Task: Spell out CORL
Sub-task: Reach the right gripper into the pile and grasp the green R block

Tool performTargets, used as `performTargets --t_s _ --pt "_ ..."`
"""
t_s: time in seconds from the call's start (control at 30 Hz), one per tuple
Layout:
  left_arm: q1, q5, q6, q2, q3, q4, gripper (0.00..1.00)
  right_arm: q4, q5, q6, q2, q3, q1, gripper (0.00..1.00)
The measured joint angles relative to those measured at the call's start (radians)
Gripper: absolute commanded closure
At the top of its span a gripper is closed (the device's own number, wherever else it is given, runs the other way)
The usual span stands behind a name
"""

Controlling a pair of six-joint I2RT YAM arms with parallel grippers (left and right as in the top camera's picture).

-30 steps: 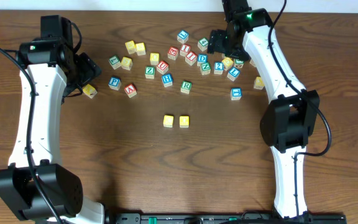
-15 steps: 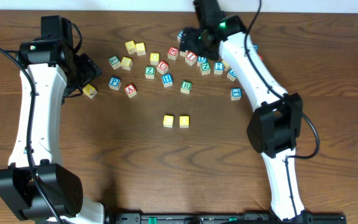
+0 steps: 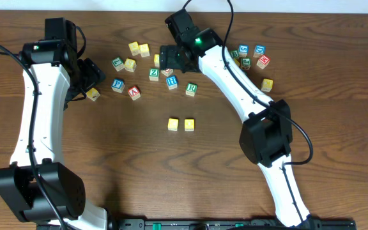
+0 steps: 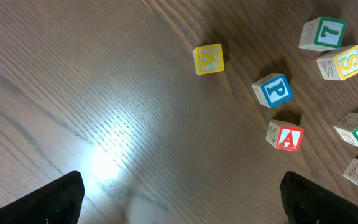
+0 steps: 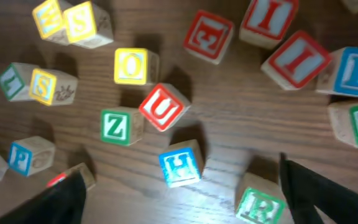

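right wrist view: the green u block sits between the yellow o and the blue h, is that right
Not quite. The U block is red, not green; the green letter next to it is the Z. The rest holds: in the right wrist view the U block sits between the yellow O and the blue H.

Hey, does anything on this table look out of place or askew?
Nothing looks spilled or damaged. The red U wooden cube sits turned cornerwise beside the green Z wooden cube, which lies squarer; that looks like ordinary scatter, not a fault.
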Motion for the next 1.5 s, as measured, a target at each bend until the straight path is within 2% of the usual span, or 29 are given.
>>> performTargets --t_s 0.3,0.53,0.83,0.93,1.13,1.27,1.5 --pt "0.0 0.001 0.0 0.0 0.0 0.0 0.01 -0.001 0.007 -0.022 0.0 0.0 -0.02 0.01" --pt "0.0 0.088 0.013 0.0 0.0 -0.002 0.01 -0.002 0.0 -0.093 0.0 0.0 -0.019 0.01" --pt "0.0 0.139 0.087 0.0 0.0 -0.003 0.01 -0.005 -0.024 -0.166 0.0 0.003 -0.025 0.01" --pt "0.0 0.159 0.106 0.0 0.0 -0.003 0.01 -0.028 -0.029 -0.182 -0.008 0.025 -0.059 0.01" --pt "-0.007 0.172 0.117 0.0 0.0 -0.003 0.01 -0.07 -0.031 -0.191 -0.132 0.046 -0.222 0.01" --pt "-0.058 0.177 0.14 0.0 -0.001 -0.001 0.01 -0.149 -0.023 -0.192 -0.19 0.069 -0.322 0.01" --pt "-0.182 0.183 0.151 0.005 -0.003 0.092 0.01 -0.268 -0.023 -0.194 -0.188 0.056 -0.311 0.02"
